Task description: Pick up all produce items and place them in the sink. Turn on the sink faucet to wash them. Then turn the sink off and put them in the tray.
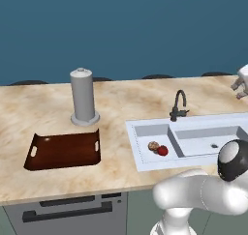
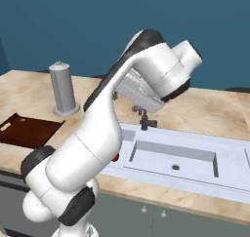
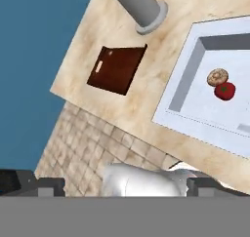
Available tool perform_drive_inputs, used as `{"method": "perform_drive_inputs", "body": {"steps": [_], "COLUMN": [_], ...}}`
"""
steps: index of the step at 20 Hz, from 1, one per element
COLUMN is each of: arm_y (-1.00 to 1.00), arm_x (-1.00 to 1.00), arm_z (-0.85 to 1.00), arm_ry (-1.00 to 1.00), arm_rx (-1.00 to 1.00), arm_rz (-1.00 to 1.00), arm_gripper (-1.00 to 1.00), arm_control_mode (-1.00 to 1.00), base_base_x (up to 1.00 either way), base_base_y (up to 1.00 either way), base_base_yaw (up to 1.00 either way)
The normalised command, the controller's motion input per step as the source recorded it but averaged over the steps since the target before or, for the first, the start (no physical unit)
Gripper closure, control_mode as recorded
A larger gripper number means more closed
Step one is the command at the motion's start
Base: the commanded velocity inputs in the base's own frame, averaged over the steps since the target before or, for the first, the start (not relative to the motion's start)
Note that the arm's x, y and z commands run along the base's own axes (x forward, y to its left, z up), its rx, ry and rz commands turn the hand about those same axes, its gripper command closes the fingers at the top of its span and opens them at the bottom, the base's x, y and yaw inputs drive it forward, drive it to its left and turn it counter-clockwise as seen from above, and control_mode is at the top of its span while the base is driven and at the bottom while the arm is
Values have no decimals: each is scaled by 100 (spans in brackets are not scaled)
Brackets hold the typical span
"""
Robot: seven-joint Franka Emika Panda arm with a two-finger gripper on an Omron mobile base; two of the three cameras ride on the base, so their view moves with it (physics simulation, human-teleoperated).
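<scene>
Nearest the hand camera, the gripper (image 3: 124,186) hangs with its dark fingertips (image 3: 49,186) spread wide at the frame's bottom corners, holding nothing. At right, the tomato (image 3: 224,90) and the mottled brown item (image 3: 217,77) lie touching in the sink's (image 3: 176,92) left basin. The tray (image 3: 117,70) sits upper centre, well apart on the counter (image 3: 97,46). In the left base view, the faucet (image 1: 178,106) stands behind the sink, right of centre.
</scene>
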Motion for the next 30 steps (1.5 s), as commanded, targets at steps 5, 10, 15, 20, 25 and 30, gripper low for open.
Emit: {"method": "perform_drive_inputs", "body": {"steps": [5,10,15,20,25,30], "arm_y": [100,83,26,6,16,15], "arm_x": [15,30,70,57,16,28], "arm_z": [-85,-93,-71,-62,-76,-54], "arm_ry": [25,17,9,1,0,0], "arm_rx": [-74,-57,-15,0,0,0], "arm_rz": [12,4,0,-2,0,0], "arm_gripper": [-100,-100,-100,-100,-100,-100], "arm_control_mode": [-100,-100,-100,-100,-100,-100], "base_base_x": [0,0,0,0,0,0], "base_base_y": [0,0,0,0,0,0], "base_base_yaw": [0,0,0,0,0,0]}}
